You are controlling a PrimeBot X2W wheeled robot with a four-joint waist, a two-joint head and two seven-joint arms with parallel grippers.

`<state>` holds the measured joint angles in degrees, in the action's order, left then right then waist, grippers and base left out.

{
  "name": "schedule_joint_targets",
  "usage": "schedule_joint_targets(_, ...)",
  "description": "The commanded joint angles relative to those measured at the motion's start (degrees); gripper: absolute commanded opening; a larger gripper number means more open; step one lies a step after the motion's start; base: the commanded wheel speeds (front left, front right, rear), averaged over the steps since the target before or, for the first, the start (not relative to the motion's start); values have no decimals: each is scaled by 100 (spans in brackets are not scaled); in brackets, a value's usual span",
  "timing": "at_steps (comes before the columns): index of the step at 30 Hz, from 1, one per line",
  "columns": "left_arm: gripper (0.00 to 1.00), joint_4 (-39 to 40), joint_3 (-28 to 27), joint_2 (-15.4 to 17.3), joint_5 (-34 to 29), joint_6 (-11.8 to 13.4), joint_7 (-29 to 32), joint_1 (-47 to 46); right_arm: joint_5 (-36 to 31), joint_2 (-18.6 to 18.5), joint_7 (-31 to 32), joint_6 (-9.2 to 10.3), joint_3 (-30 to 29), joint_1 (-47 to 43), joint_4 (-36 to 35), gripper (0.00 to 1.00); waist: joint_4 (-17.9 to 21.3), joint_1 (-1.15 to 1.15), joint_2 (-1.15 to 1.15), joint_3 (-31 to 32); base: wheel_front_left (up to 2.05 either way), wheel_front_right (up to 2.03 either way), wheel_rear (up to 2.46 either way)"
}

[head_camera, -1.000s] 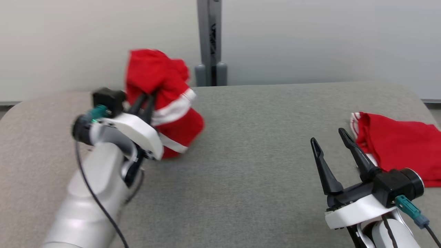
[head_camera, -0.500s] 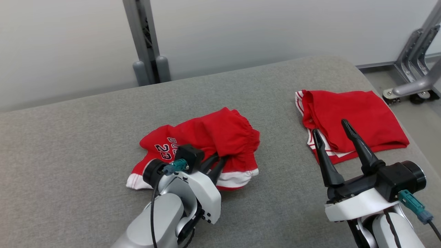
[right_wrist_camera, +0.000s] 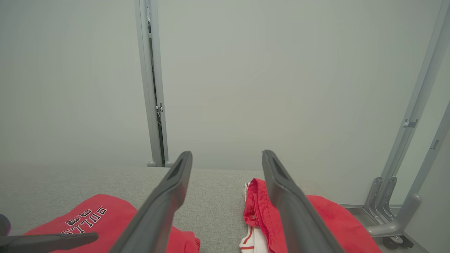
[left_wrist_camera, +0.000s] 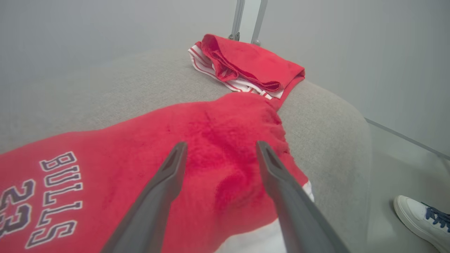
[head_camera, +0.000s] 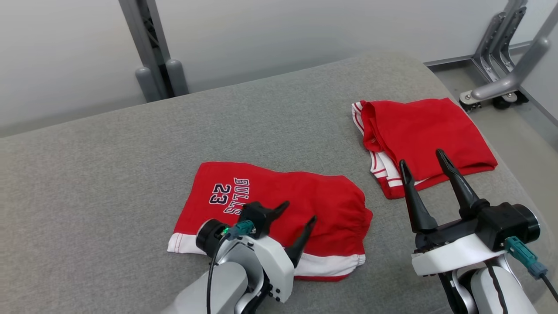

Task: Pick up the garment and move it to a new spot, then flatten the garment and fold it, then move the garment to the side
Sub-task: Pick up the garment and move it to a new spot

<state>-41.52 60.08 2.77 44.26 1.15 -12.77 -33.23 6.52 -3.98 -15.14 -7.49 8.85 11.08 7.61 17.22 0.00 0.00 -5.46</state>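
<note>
Left pincer (head_camera: 299,211) hung just over the near part of a pair of red shorts (head_camera: 322,192), its two dark fingers spread wide and holding nothing. Right pincer (head_camera: 420,157) was also wide open and empty, raised above the desk (head_camera: 87,174) at the near edge of a second red garment (head_camera: 427,126), which lay folded toward the right-hand corner.

The shorts lay near the middle of the desk, printed side up, with dark lettering and a white hem band along the near side. They looked set down in their spot and mostly spread out, though the elastic waist end on the right was bunched and rumpled. So the first step seemed done and the flattening partly so – smoothing, folding and moving aside were judged to remain.

Bare grey surface stretched to the left of the shorts and behind them, giving open room for spreading and folding. To the right, only a narrow strip separated the shorts from the folded garment, and the desk's rounded corner dropped to the floor beyond it – metal frame legs (head_camera: 492,83) stood there, and a person's white shoe (left_wrist_camera: 422,218) rested on the floor nearby.
</note>
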Motion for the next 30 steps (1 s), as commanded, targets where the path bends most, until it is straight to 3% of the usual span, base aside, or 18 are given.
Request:
schedule_joint_targets(1,100,-21,-12,26,37,24,-40,-82,-21,-12,1,-1,-22,-36,3,100,-50,0,0,38,0,0,0)
schedule_joint_targets(8,100,-369,-494,43,174,125,-235,-270,-44,-56,1,-1,-88,-124,76,100,-419,0,0,312,0,0,0)
schedule_joint_targets(16,100,773,-2265,740,-900,670,-241,276,-38,-205,1,-1,-96,-294,10,100,-886,0,0,509,0,0,0)
schedule_joint_targets(20,100,1415,-3255,919,-1334,728,-241,1041,-38,-275,2,-1,-106,-409,-6,100,-1054,0,0,575,0,0,0)
schedule_joint_targets(24,100,1944,-4331,720,-1689,584,-243,2091,-23,-316,2,-1,-78,-578,17,100,-1201,0,0,641,0,0,0)
schedule_joint_targets(30,100,2220,-5173,288,-2187,277,-242,2960,2,-269,2,-1,-133,-718,47,100,-1290,0,0,685,0,0,0)
